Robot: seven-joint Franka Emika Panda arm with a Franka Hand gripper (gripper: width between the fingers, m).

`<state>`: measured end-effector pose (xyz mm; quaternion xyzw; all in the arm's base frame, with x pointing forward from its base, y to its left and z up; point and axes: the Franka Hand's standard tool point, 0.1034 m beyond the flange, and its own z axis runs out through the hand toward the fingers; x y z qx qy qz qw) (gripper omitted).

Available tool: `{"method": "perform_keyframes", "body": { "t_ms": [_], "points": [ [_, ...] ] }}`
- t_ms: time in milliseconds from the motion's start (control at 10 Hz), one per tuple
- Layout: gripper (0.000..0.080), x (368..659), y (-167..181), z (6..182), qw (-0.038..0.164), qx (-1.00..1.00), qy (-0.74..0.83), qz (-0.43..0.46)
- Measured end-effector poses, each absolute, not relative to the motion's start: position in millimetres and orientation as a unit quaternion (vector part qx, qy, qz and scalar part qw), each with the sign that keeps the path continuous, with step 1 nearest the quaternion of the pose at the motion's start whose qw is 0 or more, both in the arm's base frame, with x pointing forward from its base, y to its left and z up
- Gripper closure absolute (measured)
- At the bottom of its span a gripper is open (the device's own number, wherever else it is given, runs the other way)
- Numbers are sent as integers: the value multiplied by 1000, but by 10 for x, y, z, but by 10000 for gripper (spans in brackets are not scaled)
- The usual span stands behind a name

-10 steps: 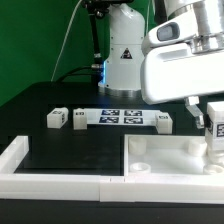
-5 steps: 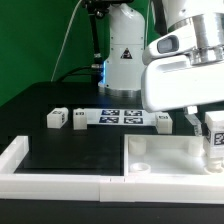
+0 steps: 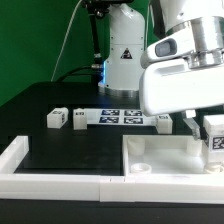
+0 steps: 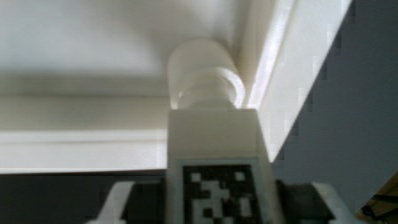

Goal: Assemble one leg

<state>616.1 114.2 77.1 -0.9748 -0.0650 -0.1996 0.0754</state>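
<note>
At the right edge of the exterior view, the gripper (image 3: 214, 132) grips the leg (image 3: 216, 142) upright over the white panel (image 3: 160, 158). The wrist view shows both fingers (image 4: 121, 205) pressing the leg's sides, its tag between them, its rounded end pointing toward the panel's corner socket; whether they touch cannot be told.

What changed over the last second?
The gripper, shut on the leg, has come down over the white panel corner on the exterior view's right, carrying the leg lower. The three loose legs, marker board and panel stayed put.
</note>
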Motion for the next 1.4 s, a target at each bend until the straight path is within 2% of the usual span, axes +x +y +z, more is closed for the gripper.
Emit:
{"method": "perform_keyframes", "body": {
  "t_ms": [500,600,700,800,900,1000,1300,1400],
  "points": [
    [509,6150,1156,706,75,-974,-64,-206],
    [458,6149,1156,704,75,-974,-64,-206],
    [267,6149,1156,703,75,-974,-64,-205],
    [267,6149,1156,703,75,-974,-64,-205],
    [187,6149,1156,703,75,-974,-64,-205],
    [156,6148,1156,703,75,-974,-64,-205],
    [151,6143,1146,723,77,-975,-58,-199],
    [151,6141,1122,833,78,-977,-55,-192]
  ]
}}
